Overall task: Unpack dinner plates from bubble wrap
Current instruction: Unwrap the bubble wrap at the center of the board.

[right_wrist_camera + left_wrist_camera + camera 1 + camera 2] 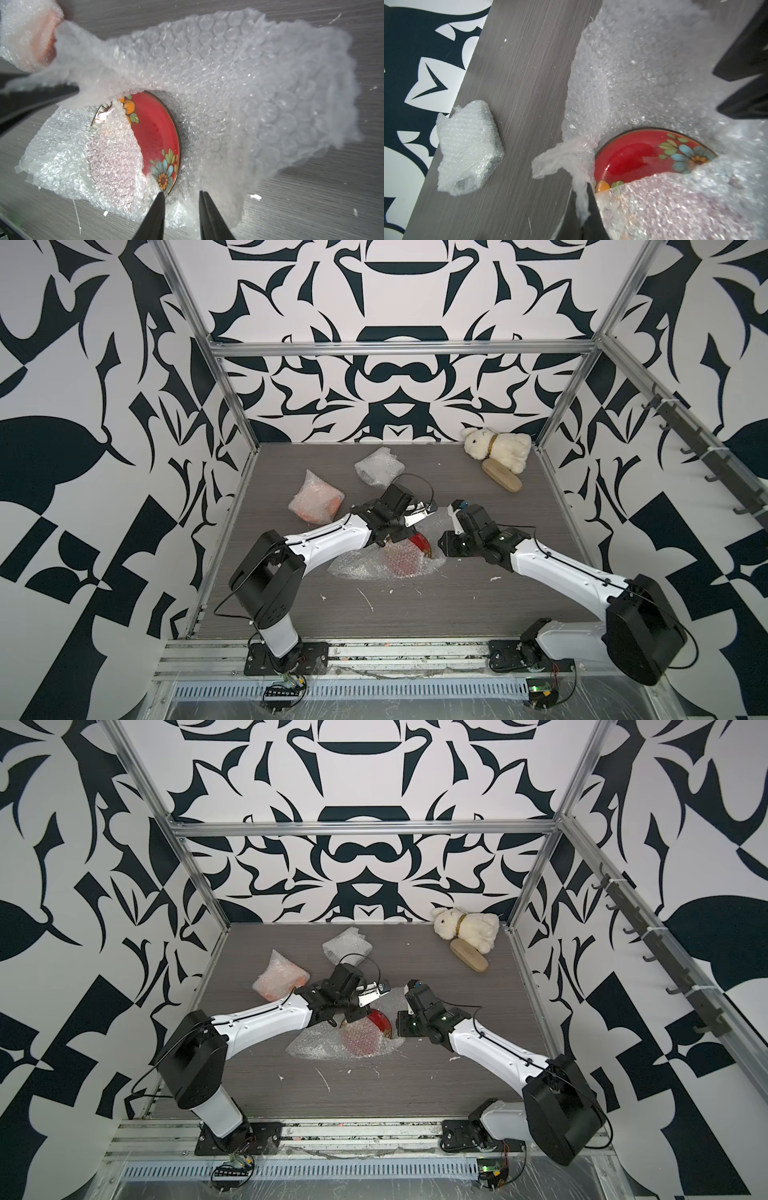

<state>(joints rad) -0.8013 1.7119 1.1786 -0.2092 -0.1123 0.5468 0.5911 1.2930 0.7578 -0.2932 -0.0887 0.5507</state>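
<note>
The dark red floral dinner plate (158, 128) (633, 158) lies mid-table, half covered by loose bubble wrap (239, 93) (365, 566) (320, 1046). Its bare part shows in both top views (420, 542) (380, 1020). My left gripper (583, 209) (386, 540) is shut on a twisted corner of that bubble wrap (580, 187), right at the plate's rim. On the plate's opposite side my right gripper (181, 194) (442, 549) stands open just above the wrap, one fingertip (161, 197) beside the plate's rim, gripping nothing.
Two wrapped bundles lie farther back: one showing orange (316, 502) (280, 979), one whitish with something dark inside (379, 467) (469, 145). A white plush rabbit (496, 448) and a tan brush (500, 480) sit at the back right. Small white scraps (365, 597) dot the front.
</note>
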